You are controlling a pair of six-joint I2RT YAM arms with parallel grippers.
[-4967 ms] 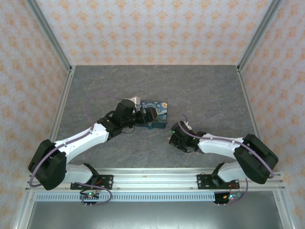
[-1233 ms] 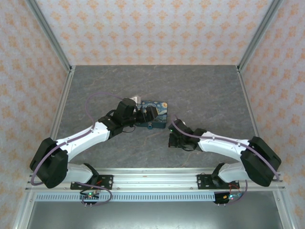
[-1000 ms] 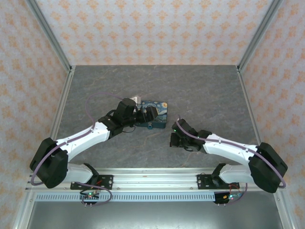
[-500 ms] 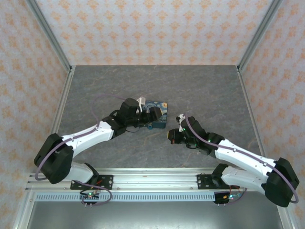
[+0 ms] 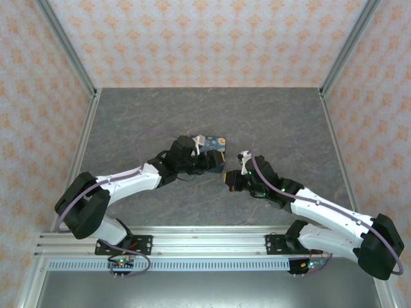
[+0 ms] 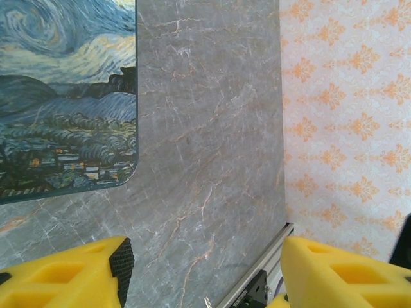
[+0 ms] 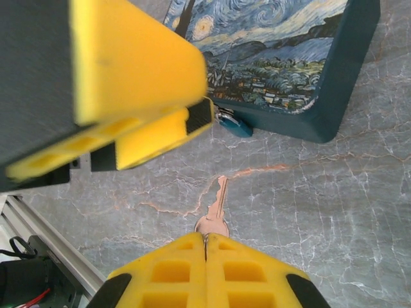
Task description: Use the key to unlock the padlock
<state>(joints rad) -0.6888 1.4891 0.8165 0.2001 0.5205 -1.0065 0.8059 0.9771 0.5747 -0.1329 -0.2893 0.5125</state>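
The box (image 5: pixel 215 142) is a flat dark-blue block with a swirled starry print, lying on the grey marbled table. In the left wrist view the box (image 6: pixel 64 96) sits at the upper left, outside the gap of my open left gripper (image 6: pixel 205 276), which holds nothing. From above, my left gripper (image 5: pixel 207 162) hovers at the box's near edge. My right gripper (image 7: pixel 205 239) is shut on the key (image 7: pixel 217 202), whose copper-coloured blade points toward the padlock (image 7: pixel 282 58) a short way off. The small teal padlock (image 7: pixel 232 126) sticks out at the box's near edge.
One yellow finger (image 7: pixel 135 70) of the left gripper fills the upper left of the right wrist view, close above the key's path. My right gripper (image 5: pixel 230 181) sits just right of the left one. Patterned walls and metal rails (image 5: pixel 74 70) frame the table.
The left arm has stretched to the right, so its gripper now lies along the box's near edge. The right arm has extended and carried the key up toward the padlock.
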